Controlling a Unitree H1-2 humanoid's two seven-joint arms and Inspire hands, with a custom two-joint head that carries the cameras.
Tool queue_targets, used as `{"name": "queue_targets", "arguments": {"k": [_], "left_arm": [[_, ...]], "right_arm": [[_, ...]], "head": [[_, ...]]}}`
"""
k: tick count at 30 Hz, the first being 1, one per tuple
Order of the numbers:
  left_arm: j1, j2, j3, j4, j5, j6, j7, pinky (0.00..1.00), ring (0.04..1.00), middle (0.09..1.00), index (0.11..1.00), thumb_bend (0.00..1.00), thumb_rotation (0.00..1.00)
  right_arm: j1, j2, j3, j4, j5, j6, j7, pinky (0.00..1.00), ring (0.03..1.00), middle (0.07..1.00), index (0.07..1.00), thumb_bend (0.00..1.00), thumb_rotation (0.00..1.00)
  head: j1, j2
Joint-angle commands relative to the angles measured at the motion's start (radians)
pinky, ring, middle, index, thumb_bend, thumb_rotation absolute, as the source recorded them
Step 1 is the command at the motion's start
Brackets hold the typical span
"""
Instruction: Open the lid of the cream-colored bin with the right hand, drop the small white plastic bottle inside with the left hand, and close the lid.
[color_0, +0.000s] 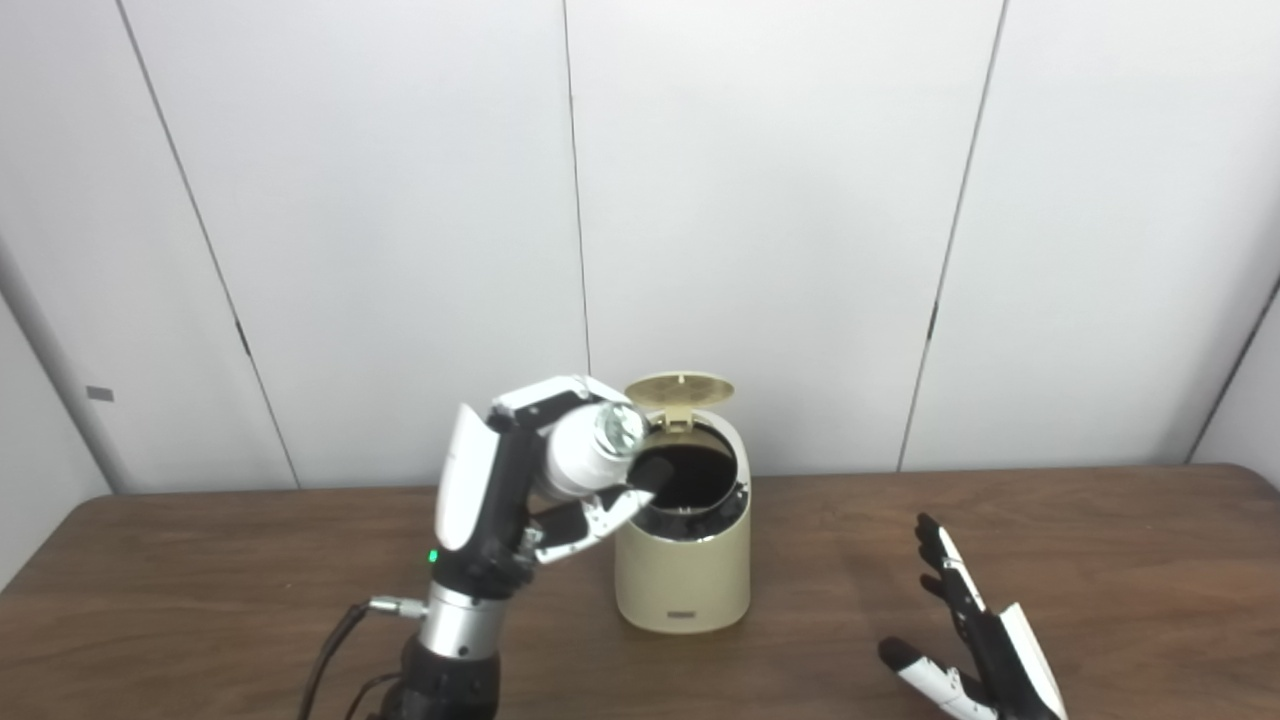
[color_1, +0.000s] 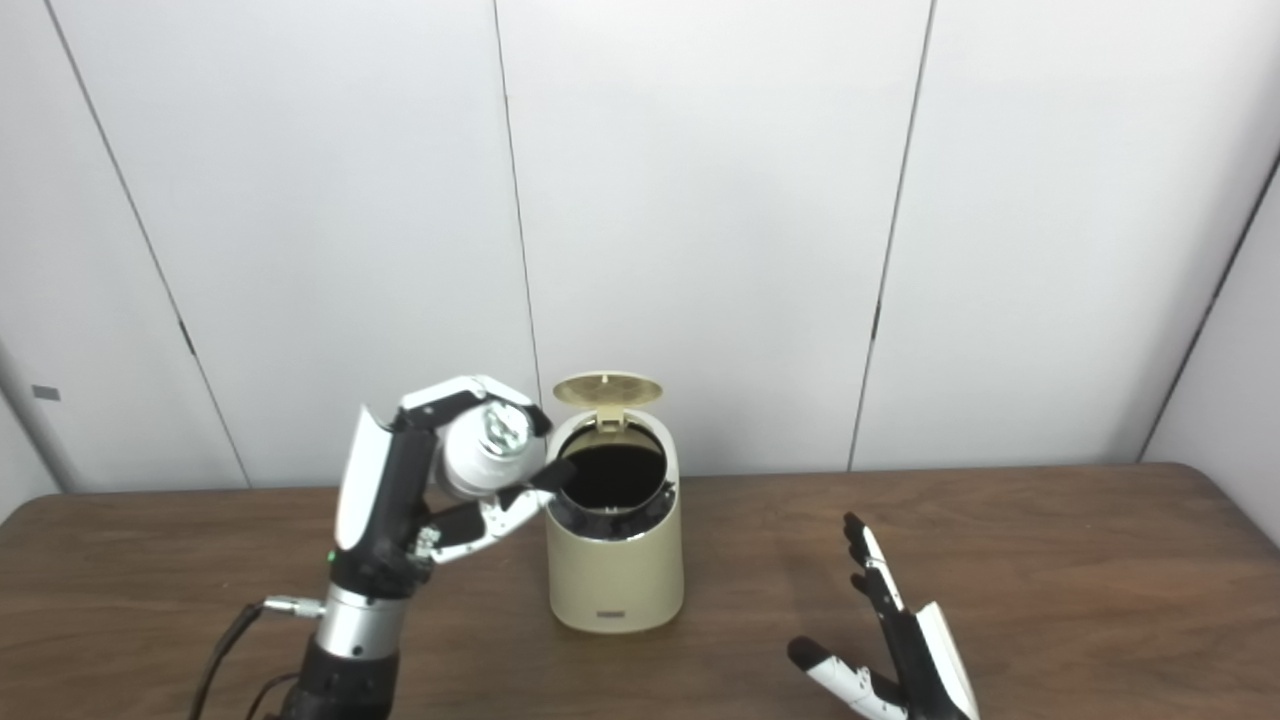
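A cream bin (color_0: 683, 560) stands mid-table (color_0: 1100, 560), its lid (color_0: 680, 388) up. The left hand (color_0: 520, 490) grips a white bottle (color_0: 590, 450), tilted to the left of the bin's rim. The right hand (color_1: 890, 640) hovers near right, fingers spread, holding nothing.

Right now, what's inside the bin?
The bin stands open, lid up. Inside shows only a dark hollow and a black inner rim; the bottom is hidden. The bottle is outside, held in the left hand.
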Motion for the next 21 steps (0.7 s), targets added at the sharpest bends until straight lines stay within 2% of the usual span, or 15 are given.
{"name": "queue_targets", "arguments": {"k": [1,6,11,17,21], "left_arm": [[-0.057,0.018,-0.027,0.003,0.015,-0.022,0.070,0.37,0.457,0.486,0.482,0.50,0.00],[-0.089,0.057,-0.138,0.039,0.033,-0.022,0.167,0.37,0.466,0.489,0.476,0.50,0.00],[-0.160,0.112,-0.293,0.088,0.029,-0.022,0.276,0.38,0.466,0.492,0.473,0.50,0.00],[-0.226,0.148,-0.414,0.129,0.007,-0.022,0.373,0.38,0.478,0.492,0.462,0.50,0.00],[-0.271,0.161,-0.497,0.175,-0.051,-0.022,0.421,0.39,0.498,0.494,0.446,0.50,0.00]], "right_arm": [[-0.028,0.011,0.003,-0.001,-0.003,-0.032,-0.020,0.91,0.959,0.972,0.985,1.00,0.85],[-0.026,0.017,0.008,-0.011,-0.016,-0.017,-0.023,0.90,0.954,0.969,0.984,1.00,0.86],[-0.025,0.026,0.010,-0.009,-0.017,-0.029,-0.031,0.90,0.953,0.968,0.982,1.00,0.85],[-0.018,0.037,0.015,-0.019,-0.024,-0.030,-0.041,0.89,0.945,0.962,0.973,1.00,0.83],[-0.006,0.045,0.017,-0.041,-0.027,-0.016,-0.037,0.89,0.946,0.964,0.974,1.00,0.83]], "head": [[-0.003,-0.003],[-0.014,-0.008],[-0.028,-0.012],[-0.061,-0.017],[-0.072,-0.015]]}}
